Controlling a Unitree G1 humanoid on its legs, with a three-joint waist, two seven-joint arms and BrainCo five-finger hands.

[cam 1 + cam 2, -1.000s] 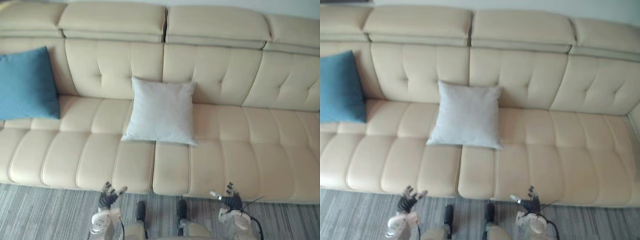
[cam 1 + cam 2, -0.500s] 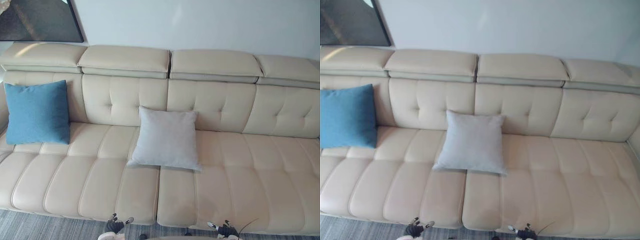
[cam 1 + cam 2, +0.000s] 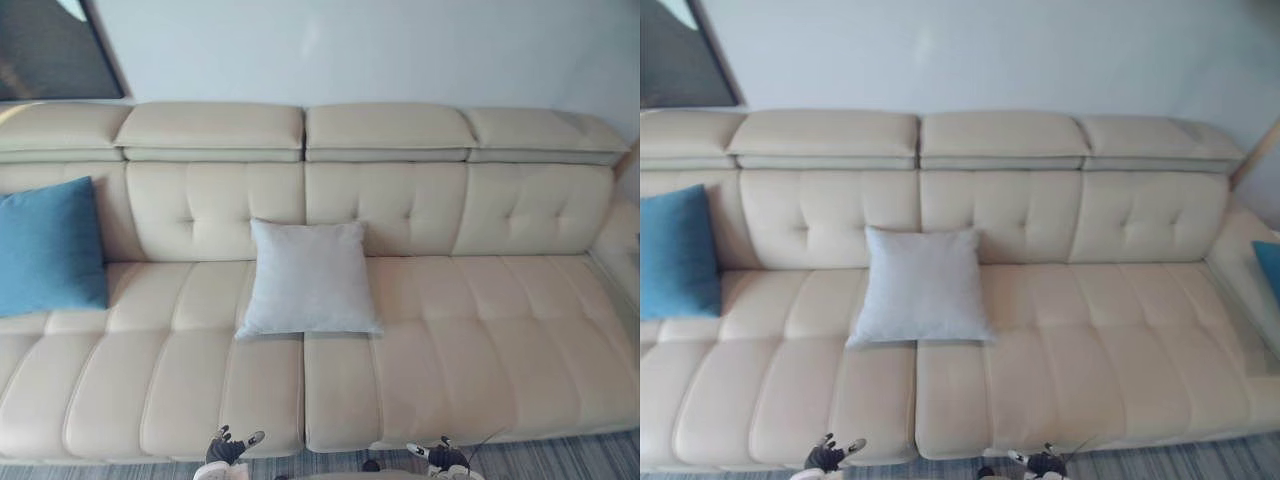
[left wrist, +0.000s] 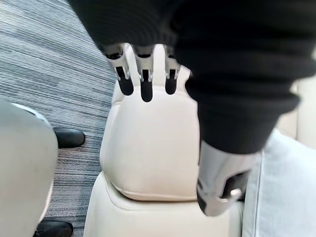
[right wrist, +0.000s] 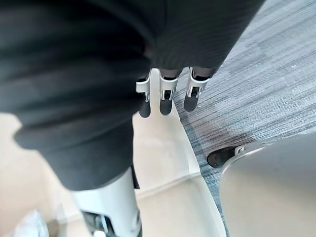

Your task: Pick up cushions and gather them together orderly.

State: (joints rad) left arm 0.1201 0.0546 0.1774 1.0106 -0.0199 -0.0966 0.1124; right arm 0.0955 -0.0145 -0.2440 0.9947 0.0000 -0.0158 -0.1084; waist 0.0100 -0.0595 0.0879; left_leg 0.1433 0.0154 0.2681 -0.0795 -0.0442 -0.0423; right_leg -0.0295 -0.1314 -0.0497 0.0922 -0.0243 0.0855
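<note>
Camera has swung up and to the robot's right since 1.0 s ago: more wall and the sofa's right end are in, and both hands sit lower in the eye views. Cushions themselves unmoved.

Left hand and right hand are low by the sofa's front edge, above the striped floor. Both empty. The left's fingers are straight in a row with the thumb apart, spread over the seat edge; the right's fingers are likewise straight, touching nothing.

Grey cushion is mid-sofa, squarish, bottom edge on the seat, top leaning on the backrest. Blue cushion is at the far left against the backrest, well apart from the grey. Second blue cushion peeks in at the far right end. Dark frame is on the wall upper left.

Key relation: the grey cushion lies straight ahead and up the seat from the hands, between them but offset to the left, so the left hand is nearer. No grasp started; likely needs a forward reach over the seat.
</note>
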